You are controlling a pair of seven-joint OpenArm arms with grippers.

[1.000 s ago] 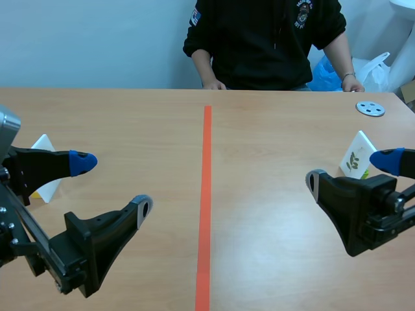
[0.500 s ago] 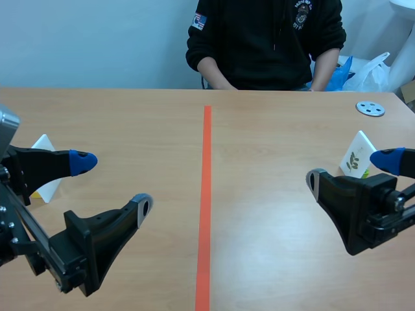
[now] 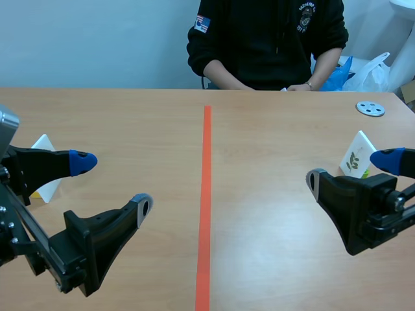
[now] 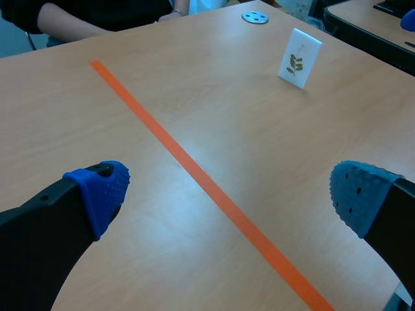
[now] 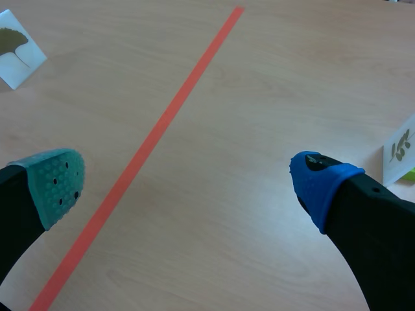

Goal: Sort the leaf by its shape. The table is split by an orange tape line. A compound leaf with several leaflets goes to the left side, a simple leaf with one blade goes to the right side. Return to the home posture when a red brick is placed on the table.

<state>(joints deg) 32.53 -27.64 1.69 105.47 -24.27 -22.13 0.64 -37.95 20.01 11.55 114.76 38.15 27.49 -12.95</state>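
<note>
Here's the compound-leaf card (image 3: 353, 159): a small white card standing upright on the tabletop (image 3: 272, 142), with a sprig of several little leaflets printed on it. It stands well to the right of the orange tape line (image 3: 206, 194), out toward the table's right edge. Nothing is touching it.

Over on the other side is the second card (image 5: 16, 48), white again, with a single fan-shaped blade on it. It stands well to the left of the tape line, about as far out as its partner on the right.

Now the right claw (image 3: 350, 170). It hangs low, right of the tape line, just in front of the compound-leaf card. Its fingers are spread wide with nothing between them but bare wood.

The left claw (image 3: 113, 184) mirrors it left of the tape line, beside the fan-leaf card. It is also released, with its blue pads far apart and nothing held.

Farther back on the right side of the line lies a small round metal disc (image 3: 370, 109) with holes in it, flat on the wood. At the far end of the tape line a person (image 3: 266, 39) in a dark top sits at the table, with both hands at its far edge.
</note>
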